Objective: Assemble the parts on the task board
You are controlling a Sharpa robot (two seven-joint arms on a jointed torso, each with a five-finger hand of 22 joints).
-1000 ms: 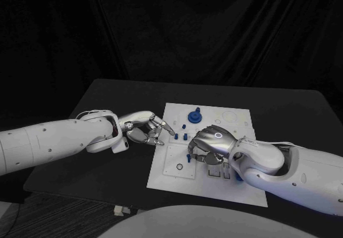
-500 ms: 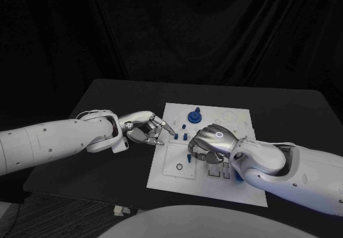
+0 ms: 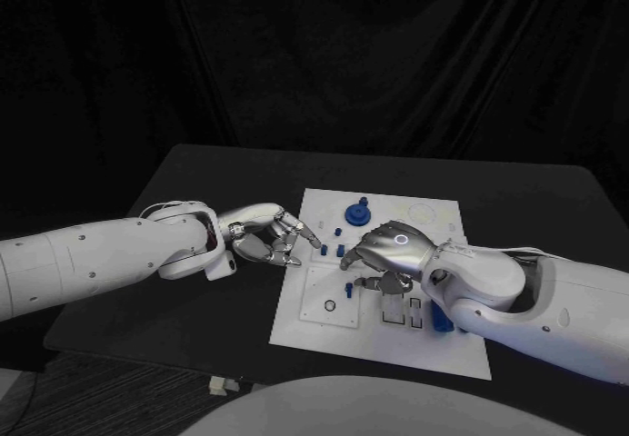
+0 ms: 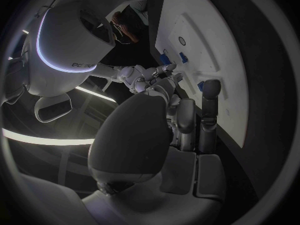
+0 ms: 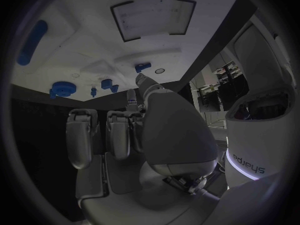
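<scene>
While several blue parts already stand in the task board mid-tabletop, we judge assembly partway. Right hand hovers at board centre, fingers curled; whether it holds anything, we can't tell. Left hand at 9 o'clock, empty, fingers apart.

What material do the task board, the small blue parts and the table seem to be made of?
Task board: probably matte white plastic, judging by its flat, even surface with shallow recesses and no glare. Blue parts: likely moulded plastic, uniform in colour with a slight sheen. Table: dark and matte, possibly painted or laminated; the material itself cannot be told.
</scene>
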